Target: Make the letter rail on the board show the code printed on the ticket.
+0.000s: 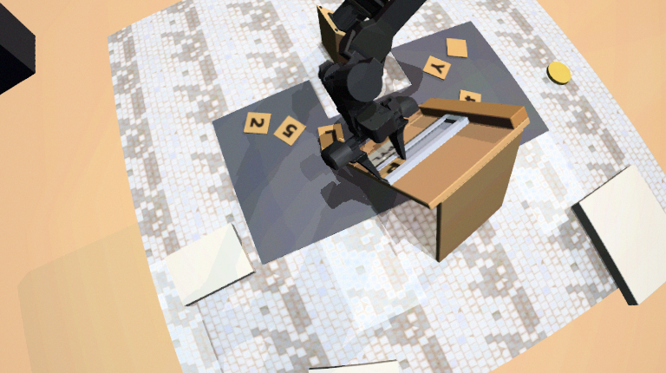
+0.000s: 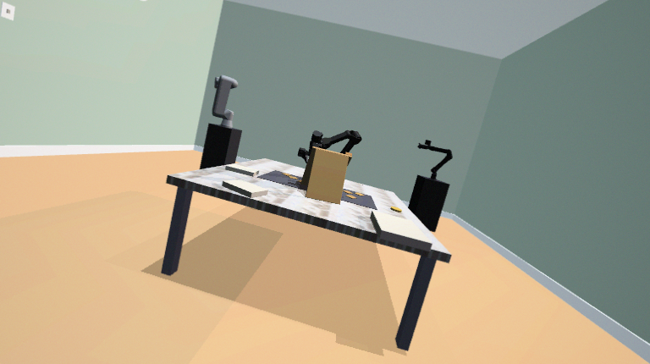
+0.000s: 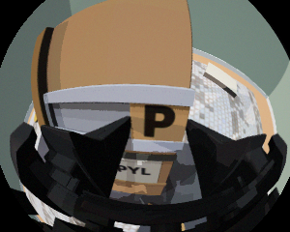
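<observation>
My gripper (image 1: 389, 165) (image 3: 159, 122) is shut on the tan P tile (image 1: 393, 167) (image 3: 159, 122). It holds the tile at the lower-left open end of the white letter rail (image 1: 433, 140) (image 3: 106, 96), which runs along the sloping wooden board (image 1: 471, 165) (image 2: 326, 175) (image 3: 120, 39). The rest of the rail looks empty. The ticket (image 1: 380, 154) (image 3: 140, 170) reads PYL and lies on the board just below the rail. Loose tiles lie on the dark mat (image 1: 275, 202): 2 (image 1: 257, 122), 5 (image 1: 290, 130), L (image 1: 329, 132), Y (image 1: 436, 67), 4 (image 1: 470, 97) and a blank one (image 1: 456, 47).
A yellow disc (image 1: 558, 73) lies at the right of the counter. White slabs lie at the front left (image 1: 208, 263) and at the right edge (image 1: 623, 231). A small wooden stand (image 1: 328, 29) is behind the arm. A black box (image 1: 14, 49) stands off the counter's left.
</observation>
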Tool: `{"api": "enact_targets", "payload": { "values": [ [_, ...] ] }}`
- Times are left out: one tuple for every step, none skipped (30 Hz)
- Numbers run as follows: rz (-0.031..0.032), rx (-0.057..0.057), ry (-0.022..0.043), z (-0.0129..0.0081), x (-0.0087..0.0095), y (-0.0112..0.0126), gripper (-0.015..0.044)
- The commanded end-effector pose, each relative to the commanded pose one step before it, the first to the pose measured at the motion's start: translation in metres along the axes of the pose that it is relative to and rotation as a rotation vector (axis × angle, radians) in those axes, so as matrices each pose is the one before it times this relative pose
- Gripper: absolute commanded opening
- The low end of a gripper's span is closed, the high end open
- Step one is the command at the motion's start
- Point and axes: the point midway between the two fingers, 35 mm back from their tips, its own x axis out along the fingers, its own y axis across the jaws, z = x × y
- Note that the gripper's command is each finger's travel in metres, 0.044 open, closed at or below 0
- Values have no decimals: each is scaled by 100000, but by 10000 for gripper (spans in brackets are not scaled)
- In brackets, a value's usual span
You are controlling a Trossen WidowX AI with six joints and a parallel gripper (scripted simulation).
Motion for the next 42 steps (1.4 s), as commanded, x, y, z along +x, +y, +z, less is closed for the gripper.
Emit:
{"api": "enact_targets", "payload": {
  "values": [
    [-532, 524, 101, -140, -40, 303, 0],
    [1, 5, 1, -6, -1, 61, 0],
    [2, 5, 1, -6, -1, 64, 0],
    [2, 5, 1, -6, -1, 65, 0],
    [1, 5, 1, -5, -1, 59, 0],
    [1, 5, 1, -5, -1, 61, 0],
    [2, 5, 1, -4, -1, 64, 0],
    [1, 5, 1, -4, -1, 60, 0],
    [1, 5, 1, -4, -1, 59, 0],
    [1, 5, 1, -4, -1, 62, 0],
    [2, 5, 1, -3, -1, 65, 0],
    [2, 5, 1, -3, -1, 65, 0],
    [1, 5, 1, -3, 0, 60, 0],
    [1, 5, 1, -2, 0, 61, 0],
    [2, 5, 1, -2, 0, 65, 0],
    [2, 5, 1, -2, 0, 65, 0],
    [1, 5, 1, -2, 0, 59, 0],
    [1, 5, 1, -1, 0, 61, 0],
    [2, 5, 1, -1, 0, 64, 0],
    [2, 5, 1, -1, 0, 65, 0],
    [1, 4, 1, -1, 0, 59, 0],
    [2, 5, 1, -1, 0, 61, 0],
    [2, 5, 1, -1, 1, 64, 0],
    [1, 4, 1, 0, 1, 60, 0],
    [1, 4, 1, -1, 0, 59, 0],
    [2, 5, 1, 0, 1, 62, 0],
    [2, 5, 1, 0, 1, 65, 0],
    [2, 5, 1, -1, 1, 65, 0],
    [1, 4, 1, 0, 1, 59, 0],
    [2, 5, 1, 0, 1, 62, 0],
    [2, 5, 1, 0, 1, 65, 0],
    [2, 5, 1, 0, 1, 65, 0],
    [1, 4, 1, 0, 1, 59, 0],
    [2, 5, 1, 0, 1, 61, 0],
    [2, 5, 1, 0, 1, 65, 0],
    [2, 5, 1, 0, 1, 65, 0],
    [1, 4, 1, 0, 1, 59, 0],
    [1, 5, 1, 0, 1, 61, 0],
    [1, 4, 1, 0, 1, 57, 0],
    [1, 4, 1, 0, 1, 59, 0],
    [1, 4, 1, 0, 1, 60, 0],
    [2, 5, 1, 0, 1, 63, 0]
  ]
}}
